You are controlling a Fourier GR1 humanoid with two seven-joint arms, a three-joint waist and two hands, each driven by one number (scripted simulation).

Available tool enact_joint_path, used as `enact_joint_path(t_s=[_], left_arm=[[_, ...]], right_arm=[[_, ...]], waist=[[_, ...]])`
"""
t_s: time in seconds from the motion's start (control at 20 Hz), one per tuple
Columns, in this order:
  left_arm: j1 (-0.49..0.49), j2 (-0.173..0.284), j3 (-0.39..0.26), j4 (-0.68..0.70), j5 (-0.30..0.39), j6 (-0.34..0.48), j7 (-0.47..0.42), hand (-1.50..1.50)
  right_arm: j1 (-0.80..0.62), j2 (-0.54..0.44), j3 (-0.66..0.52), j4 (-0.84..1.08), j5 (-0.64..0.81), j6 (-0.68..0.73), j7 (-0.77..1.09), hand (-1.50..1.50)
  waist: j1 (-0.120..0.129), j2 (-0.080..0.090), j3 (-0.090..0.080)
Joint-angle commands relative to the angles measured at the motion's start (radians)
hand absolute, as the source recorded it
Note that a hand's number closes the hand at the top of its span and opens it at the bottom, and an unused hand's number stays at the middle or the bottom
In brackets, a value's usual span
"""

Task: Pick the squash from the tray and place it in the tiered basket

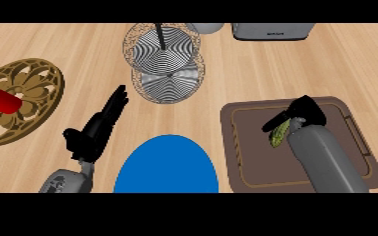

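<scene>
A yellow-green squash (280,132) shows at the brown tray (247,155) on the right, with my right hand (301,111) curled round its upper end and hiding part of it. I cannot tell whether the squash rests on the tray or hangs just above it. The tiered basket (164,62), a wire stand with black-and-white patterned tiers and a dark centre post, stands at the upper middle. My left hand (100,127) rests at the lower left, fingers straight and pointing up, apart from everything.
A blue plate (167,166) lies at the bottom middle between my arms. A gold ornate plate (33,92) with a red object (7,101) on it sits at the left edge. A grey appliance (273,31) and a grey round thing (207,27) stand along the back.
</scene>
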Motion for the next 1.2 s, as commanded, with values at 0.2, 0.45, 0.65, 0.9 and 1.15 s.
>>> enact_joint_path(t_s=[0.2,0.45,0.65,0.9,1.15], left_arm=[[-0.086,-0.020,0.029,0.028,-0.013,0.003,0.059,0.00],[0.045,0.000,0.026,-0.055,-0.023,-0.045,0.019,0.00],[-0.019,-0.008,0.067,0.010,-0.014,-0.072,0.015,0.00],[0.023,-0.019,0.067,0.017,-0.043,-0.072,-0.031,0.00],[-0.018,-0.027,0.074,0.022,-0.034,-0.052,0.018,0.00]], right_arm=[[0.012,0.050,-0.070,-0.042,0.081,-0.099,0.095,1.50],[0.037,0.039,-0.089,-0.029,0.175,-0.118,-0.013,1.50],[-0.023,0.053,-0.122,0.008,0.215,-0.105,-0.010,1.50],[0.045,0.016,-0.065,-0.036,0.211,-0.002,-0.242,1.50],[0.155,-0.039,0.159,-0.190,0.227,0.125,-0.535,1.50]], waist=[[0.005,0.005,0.002],[0.017,0.004,0.002],[0.016,0.006,0.002],[0.013,0.005,0.002],[-0.002,-0.001,0.002]])
